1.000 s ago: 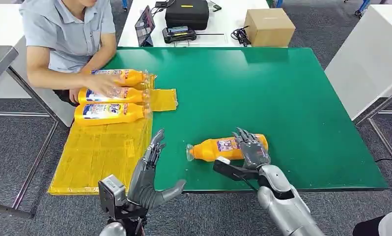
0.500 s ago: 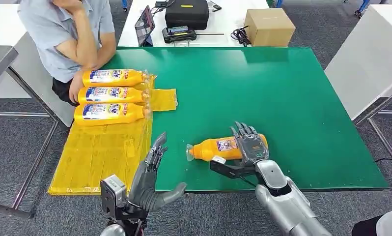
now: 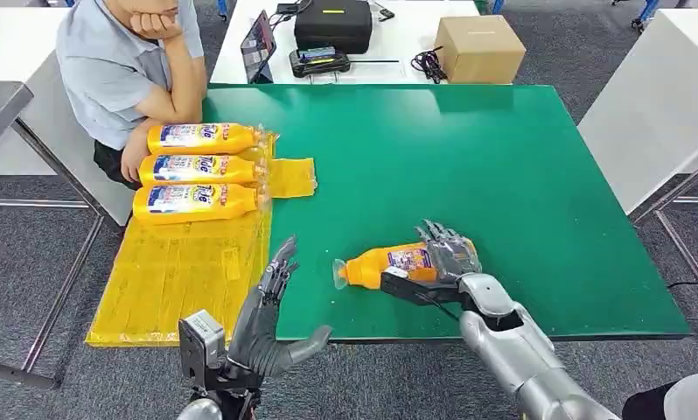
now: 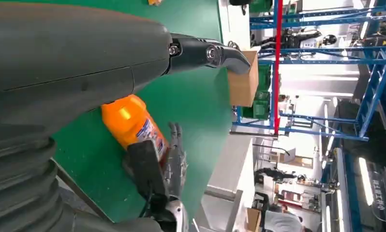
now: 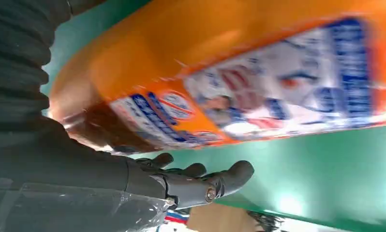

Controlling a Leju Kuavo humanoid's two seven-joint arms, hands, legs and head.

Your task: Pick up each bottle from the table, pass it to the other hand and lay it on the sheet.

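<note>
Left hand [image 3: 271, 319] hovers at the near edge of the green worktop [image 3: 503, 149], just beside the yellow sheet [image 3: 184, 267]. Fingers spread, palm turned toward the right side, nothing in it. It reads as waiting to receive.

Right hand [image 3: 446, 262] is open over the base end of the orange detergent bottle [image 3: 389, 264]: fingers over the far side, thumb along the near side. The bottle lies on its side near the front of the worktop, clear cap pointing toward the left hand. The right wrist view shows the label close against the palm with green surface beyond it; the bottle has not left the worktop.

Risks, judged from this:
- The grip would sit at one end, not mid-body. On lifting, the cap end may droop or the bottle may roll in the palm. Smooth plastic and a glossy label give little friction.
- For the handover the left hand needs free bottle length. Only the neck half is exposed, and it narrows, so a pinch there could slip.
- If the right hand lets go before the left closes fully, the bottle drops at the worktop edge and could go to the floor.

Farther off, three orange detergent bottles [image 3: 197, 168] lie side by side at the far end of the sheet, with bare sheet nearer. A careless placement could knock the nearest one. A seated person [image 3: 122, 70] leans at that corner, forearm close to the bottles.
</note>
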